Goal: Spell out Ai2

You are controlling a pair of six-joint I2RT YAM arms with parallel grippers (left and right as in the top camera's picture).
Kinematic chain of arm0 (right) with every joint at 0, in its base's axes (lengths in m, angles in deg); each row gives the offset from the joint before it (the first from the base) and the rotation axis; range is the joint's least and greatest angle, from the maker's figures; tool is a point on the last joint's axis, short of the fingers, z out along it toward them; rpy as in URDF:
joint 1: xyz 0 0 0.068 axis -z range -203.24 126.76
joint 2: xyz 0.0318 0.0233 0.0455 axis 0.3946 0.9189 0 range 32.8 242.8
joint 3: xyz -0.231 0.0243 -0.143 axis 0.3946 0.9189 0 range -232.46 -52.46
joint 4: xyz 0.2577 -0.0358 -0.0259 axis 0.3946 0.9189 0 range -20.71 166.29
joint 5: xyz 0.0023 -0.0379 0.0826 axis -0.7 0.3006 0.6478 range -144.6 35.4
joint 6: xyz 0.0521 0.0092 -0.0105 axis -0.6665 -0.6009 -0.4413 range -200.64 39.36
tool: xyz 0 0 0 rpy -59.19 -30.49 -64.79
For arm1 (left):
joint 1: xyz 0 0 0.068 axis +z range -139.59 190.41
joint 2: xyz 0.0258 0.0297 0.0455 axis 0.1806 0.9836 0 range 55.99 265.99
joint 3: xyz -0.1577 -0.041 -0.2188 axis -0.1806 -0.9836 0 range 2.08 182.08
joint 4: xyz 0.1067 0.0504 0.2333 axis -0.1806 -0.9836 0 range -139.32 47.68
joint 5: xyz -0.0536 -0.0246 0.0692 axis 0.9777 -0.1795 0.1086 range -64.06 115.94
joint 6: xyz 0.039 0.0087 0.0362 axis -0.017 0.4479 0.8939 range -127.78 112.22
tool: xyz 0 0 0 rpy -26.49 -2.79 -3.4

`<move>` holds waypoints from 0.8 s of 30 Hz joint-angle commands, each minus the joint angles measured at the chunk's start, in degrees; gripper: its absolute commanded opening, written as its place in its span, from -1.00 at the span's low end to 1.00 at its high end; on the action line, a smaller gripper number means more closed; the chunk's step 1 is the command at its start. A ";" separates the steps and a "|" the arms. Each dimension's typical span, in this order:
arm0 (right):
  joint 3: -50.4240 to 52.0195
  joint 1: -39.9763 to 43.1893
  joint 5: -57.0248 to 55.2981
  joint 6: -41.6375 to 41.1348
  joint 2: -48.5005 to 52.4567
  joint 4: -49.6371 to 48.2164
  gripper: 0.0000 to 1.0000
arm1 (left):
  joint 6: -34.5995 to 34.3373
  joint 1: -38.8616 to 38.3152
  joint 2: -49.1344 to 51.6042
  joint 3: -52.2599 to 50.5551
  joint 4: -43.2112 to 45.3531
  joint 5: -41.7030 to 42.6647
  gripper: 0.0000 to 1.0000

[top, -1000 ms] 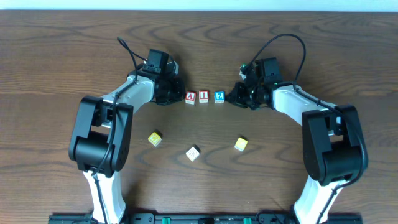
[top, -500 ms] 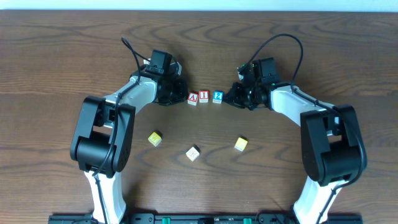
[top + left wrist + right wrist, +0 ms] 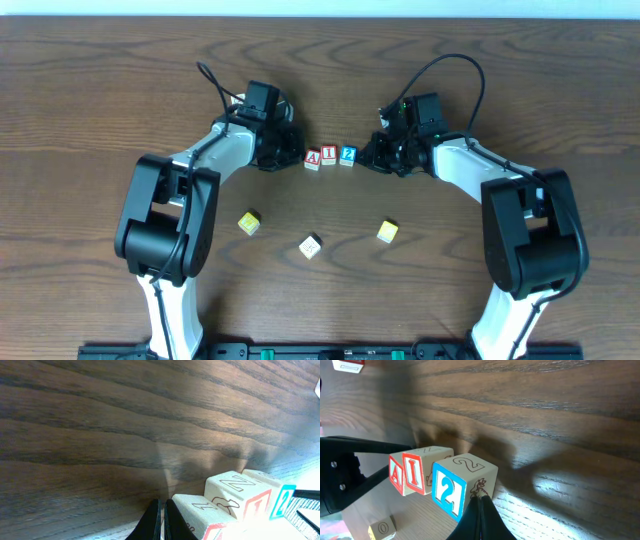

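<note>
Three letter cubes stand in a row at the table's upper middle: the red "A" cube [image 3: 312, 158], the red "I" cube [image 3: 328, 155] and the blue "2" cube [image 3: 347, 154]. The "A" and "I" cubes touch side by side, with a small gap between the "I" cube and the "2" cube. My left gripper [image 3: 296, 155] is shut and empty, its tips against the left side of the "A" cube [image 3: 200, 517]. My right gripper [image 3: 364, 155] is shut and empty, its tips against the right side of the "2" cube [image 3: 451, 489]. The "I" cube [image 3: 415, 471] and "A" cube [image 3: 396, 474] also show in the right wrist view.
Three other cubes lie nearer the front: a yellow one [image 3: 249, 223], a pale one [image 3: 311, 246] and a yellow one [image 3: 388, 232]. One of them shows low in the right wrist view [image 3: 382, 529].
Both shut grippers have moved inward. The three cubes have been pushed closer together, narrowing the gaps between them, and the row has shifted slightly.
</note>
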 commanded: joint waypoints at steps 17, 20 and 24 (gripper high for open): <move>-0.07 -1.22 2.95 -0.09 0.09 -1.29 -0.97 | -4.31 -1.55 1.62 -0.26 -0.20 -3.45 -0.88; -0.07 -1.22 2.95 0.44 0.09 -1.18 -0.97 | -4.28 -1.55 1.62 -0.26 -0.17 -3.48 -0.88; -0.07 -1.16 2.91 1.16 0.09 -0.42 -0.97 | -4.26 -1.55 1.62 -0.26 -0.24 -3.50 -0.88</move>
